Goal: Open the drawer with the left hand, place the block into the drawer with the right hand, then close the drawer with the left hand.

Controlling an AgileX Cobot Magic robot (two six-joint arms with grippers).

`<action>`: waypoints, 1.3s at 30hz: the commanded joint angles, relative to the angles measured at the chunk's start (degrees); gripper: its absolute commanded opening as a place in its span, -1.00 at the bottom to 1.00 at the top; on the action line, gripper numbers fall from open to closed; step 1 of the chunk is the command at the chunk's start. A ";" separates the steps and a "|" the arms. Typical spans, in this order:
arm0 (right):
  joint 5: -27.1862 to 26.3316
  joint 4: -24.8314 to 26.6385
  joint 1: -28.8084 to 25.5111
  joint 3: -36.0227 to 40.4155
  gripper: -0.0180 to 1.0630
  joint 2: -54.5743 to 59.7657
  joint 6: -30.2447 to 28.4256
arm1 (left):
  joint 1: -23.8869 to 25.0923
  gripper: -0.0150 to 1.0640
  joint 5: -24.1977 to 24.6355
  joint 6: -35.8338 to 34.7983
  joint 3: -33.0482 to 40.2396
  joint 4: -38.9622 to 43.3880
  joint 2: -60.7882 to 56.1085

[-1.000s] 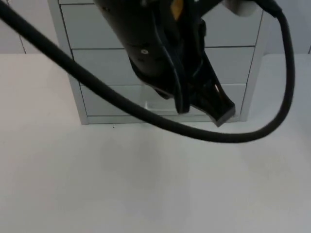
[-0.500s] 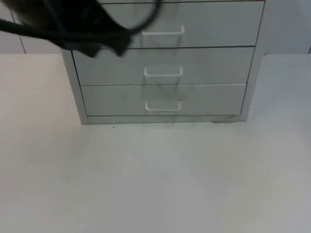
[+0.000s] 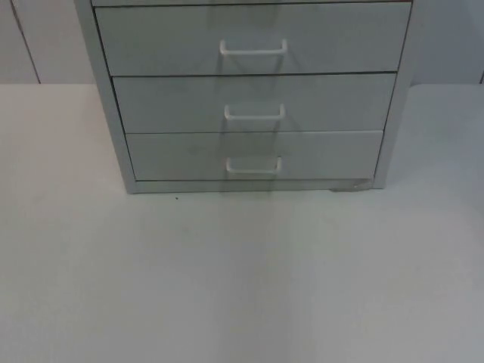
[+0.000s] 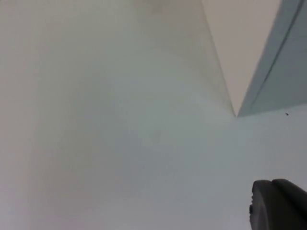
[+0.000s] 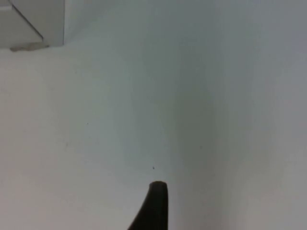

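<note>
A grey drawer cabinet (image 3: 108,113) stands at the back middle of the white table (image 3: 242,280). Its top drawer (image 3: 333,38), middle drawer (image 3: 333,102) and bottom drawer (image 3: 325,155) are all pushed in flush. Each has a white handle, the lowest handle (image 3: 252,166) just above the table. My left gripper (image 4: 280,203) hovers over bare table off the cabinet's left front corner (image 4: 268,81). My right gripper (image 5: 153,206) hangs over bare table, with the cabinet's right front corner (image 5: 33,24) a good way ahead of it. Neither gripper touches anything.
The grey partition wall (image 3: 38,38) runs behind the cabinet on both sides. A small scuffed spot (image 3: 359,184) marks the cabinet's base at its right front foot. White table top spreads wide in front of the cabinet.
A black arm that covered the cabinet front one second ago swung up and to the left, out of the top view. All three drawer fronts now show, shut.
</note>
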 commanded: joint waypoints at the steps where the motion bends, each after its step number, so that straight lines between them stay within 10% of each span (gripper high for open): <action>1: -0.67 0.41 -0.11 0.17 0.46 -0.39 -0.90 | 2.13 -0.97 -1.03 1.80 0.48 -3.46 -1.35; 12: -0.54 16.79 -0.11 0.17 0.46 -2.98 -18.06 | 3.95 -0.97 2.47 6.66 0.48 -8.50 -8.27; 39: -3.29 18.17 -0.11 11.68 0.46 -42.53 -18.88 | 3.95 -0.97 10.32 6.43 10.75 -7.07 -53.94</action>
